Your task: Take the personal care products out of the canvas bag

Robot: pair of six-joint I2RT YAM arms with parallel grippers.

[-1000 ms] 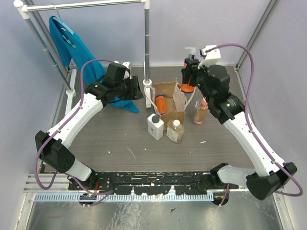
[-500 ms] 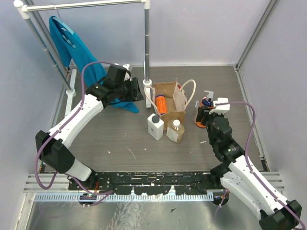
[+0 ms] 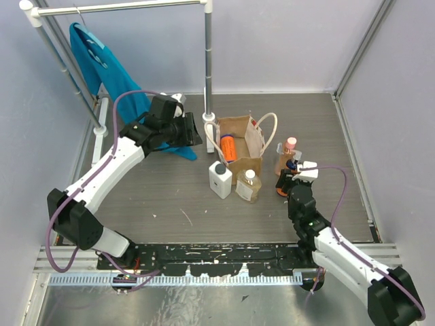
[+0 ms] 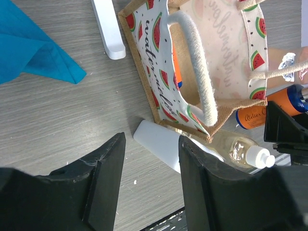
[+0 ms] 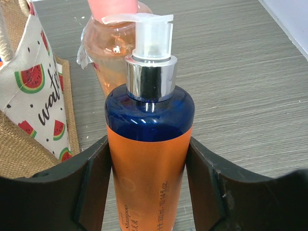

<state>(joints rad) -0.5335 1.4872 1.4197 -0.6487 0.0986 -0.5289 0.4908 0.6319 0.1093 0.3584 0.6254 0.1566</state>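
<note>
The small tan canvas bag (image 3: 246, 164) with pale cord handles is seen standing open at mid-table, with an orange bottle (image 3: 228, 147) inside it. Just before its near wall stand the white rectangular bottle (image 3: 219, 179) with a dark cap and the clear amber bottle (image 3: 248, 187) with a white cap. The pinkish bottle (image 3: 285, 157) is set to the bag's right. Beside that, an orange pump bottle (image 5: 149, 161) with a blue shoulder is clamped between the fingers of the right gripper (image 5: 147, 144); whether its base meets the table cannot be told. The left gripper (image 4: 151, 144) is held to the bag's left, fingers apart and nothing between them.

The bag's watermelon-print lining is shown only by the wrist views, and the pump bottle's silver collar and clear pump head are made out only from the right wrist. Only from above are the white clothes rack (image 3: 208, 68) and the teal-blue garment (image 3: 102, 64) hung on it seen whole.

The grey wood-grain table (image 3: 170, 197) is enclosed by pale lilac walls (image 3: 285, 41).
</note>
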